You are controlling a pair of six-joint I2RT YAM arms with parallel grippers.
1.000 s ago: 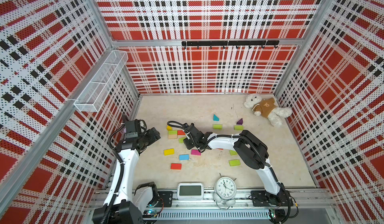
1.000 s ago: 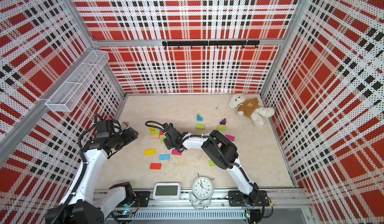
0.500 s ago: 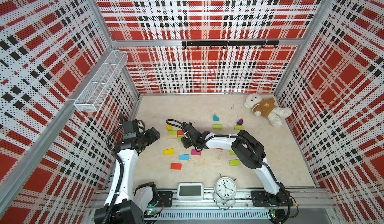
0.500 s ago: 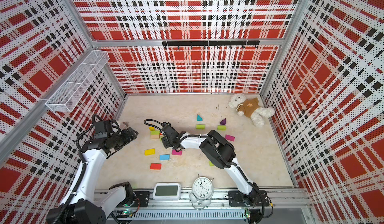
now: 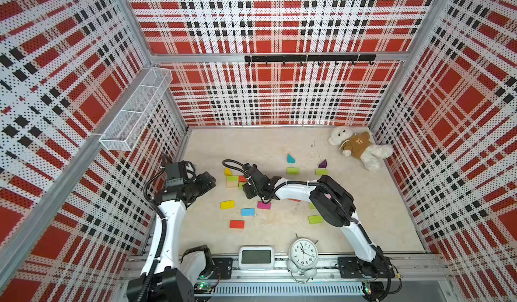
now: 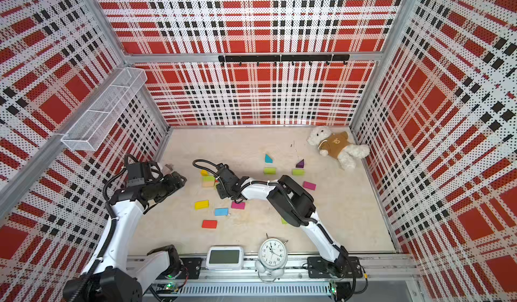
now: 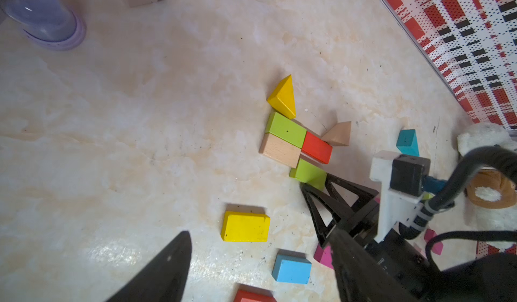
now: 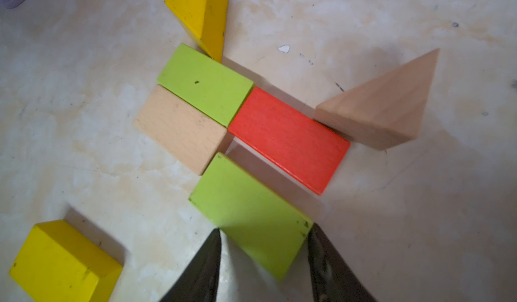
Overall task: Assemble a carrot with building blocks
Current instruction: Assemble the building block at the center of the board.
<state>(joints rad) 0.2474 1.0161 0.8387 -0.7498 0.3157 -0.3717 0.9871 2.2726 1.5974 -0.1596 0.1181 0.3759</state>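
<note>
Between jaws of right pincer (image 8: 265, 228) | lime brick (image 8: 246, 202) gripped | just beside wood brick (image 8: 179, 127), red brick (image 8: 288, 138)

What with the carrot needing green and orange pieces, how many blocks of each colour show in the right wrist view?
Lime: 2 (lime brick, held lime brick)
Yellow: 2 (yellow wedge, yellow brick)
Wood: 2 (wood brick, wood wedge)
Red-orange: 1 (red-orange brick)
Total: 7
</note>
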